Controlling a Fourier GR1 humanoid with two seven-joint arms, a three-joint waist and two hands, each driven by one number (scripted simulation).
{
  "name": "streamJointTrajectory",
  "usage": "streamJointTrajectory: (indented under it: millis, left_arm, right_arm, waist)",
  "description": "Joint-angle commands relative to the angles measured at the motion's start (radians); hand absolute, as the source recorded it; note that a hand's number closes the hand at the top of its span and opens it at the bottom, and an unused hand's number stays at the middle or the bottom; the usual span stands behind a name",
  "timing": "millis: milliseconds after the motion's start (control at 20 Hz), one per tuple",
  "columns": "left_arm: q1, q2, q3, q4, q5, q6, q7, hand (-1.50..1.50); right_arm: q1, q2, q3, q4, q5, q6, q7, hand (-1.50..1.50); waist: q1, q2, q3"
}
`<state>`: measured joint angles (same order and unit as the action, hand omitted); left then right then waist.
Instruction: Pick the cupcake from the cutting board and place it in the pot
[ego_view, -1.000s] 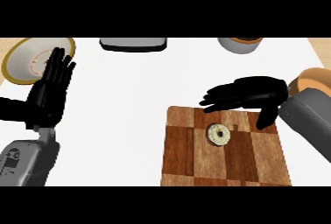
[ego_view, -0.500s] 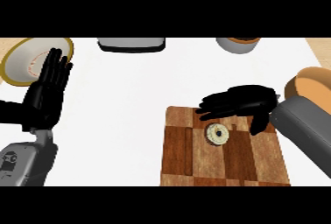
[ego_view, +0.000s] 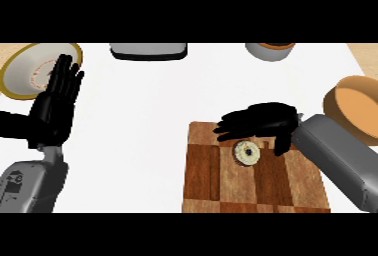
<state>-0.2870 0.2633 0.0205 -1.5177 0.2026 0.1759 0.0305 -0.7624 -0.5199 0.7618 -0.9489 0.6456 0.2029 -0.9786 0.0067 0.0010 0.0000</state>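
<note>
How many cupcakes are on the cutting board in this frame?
1. The cupcake sits on the upper part of the cutting board, just below the right hand. The hand covers the board's top edge, so another could be hidden there.

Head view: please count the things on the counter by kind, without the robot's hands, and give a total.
Cutting board: 1
Cupcake: 1
Plate: 1
Orange bowl: 1
Grey vessel at the top edge, cut off: 1
Grey cup with an orange rim, cut off: 1
Total: 6
</note>
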Motion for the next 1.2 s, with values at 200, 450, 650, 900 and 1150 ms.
streamJointTrajectory:
  millis: [200, 450, 650, 900, 1150]
  left_arm:
    - [0.011, -0.007, 0.012, -0.008, -0.015, -0.03, -0.009, 0.0]
    - [-0.021, -0.019, 0.029, 0.024, -0.025, -0.02, -0.005, 0.0]
    - [0.011, -0.005, 0.029, -0.046, -0.005, -0.043, 0.033, 0.0]
    - [-0.023, -0.011, 0.035, -0.048, -0.03, 0.001, 0.07, 0.0]
    - [0.059, -0.004, 0.041, -0.097, -0.008, -0.047, 0.046, 0.0]
  right_arm:
    - [0.018, 0.121, -0.029, 0.105, 0.099, -0.002, -0.075, -1.5]
    - [0.109, 0.112, -0.031, 0.002, 0.125, 0.003, -0.065, -1.5]
    - [0.081, 0.172, 0.019, 0.09, 0.183, -0.047, -0.126, 1.5]
    - [0.148, 0.156, 0.03, -0.027, 0.184, -0.12, -0.158, 1.5]
    - [0.165, 0.132, 0.003, -0.084, 0.197, -0.105, -0.154, 1.5]
  waist:
    - [0.003, 0.001, 0.0]
    - [-0.008, -0.001, 0.0]
    - [0.007, 0.001, 0.0]
    - [-0.006, -0.002, 0.001]
    - [-0.001, -0.003, 0.0]
